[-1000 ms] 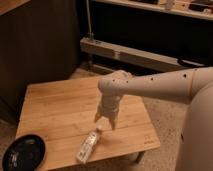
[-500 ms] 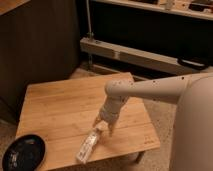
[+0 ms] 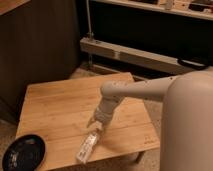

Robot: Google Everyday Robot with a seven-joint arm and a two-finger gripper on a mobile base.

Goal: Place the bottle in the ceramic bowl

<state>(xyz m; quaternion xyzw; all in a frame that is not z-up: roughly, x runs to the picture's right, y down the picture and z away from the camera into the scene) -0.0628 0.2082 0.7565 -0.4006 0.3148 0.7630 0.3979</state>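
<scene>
Camera view: bottle [image 3: 87, 148] lying flat, gripper [image 3: 95, 125] poised over its upper end.
The bottle is seen on the wooden table [image 3: 55, 102] near the front edge, to the right of the ceramic bowl [image 3: 23, 152] and apart from it. The gripper, also right of the bowl, is held with jaws spread and nothing grasped. A light, thin-walled, smooth bottle is judged likely (it may roll or slip). A grip across the mid-body, square to its length, is advised, with modest squeeze.

One camera, apparently high on the robot [image 3: 187, 125], looks down at the table [image 3: 55, 105], claw [image 3: 97, 123] near mid-frame.
</scene>
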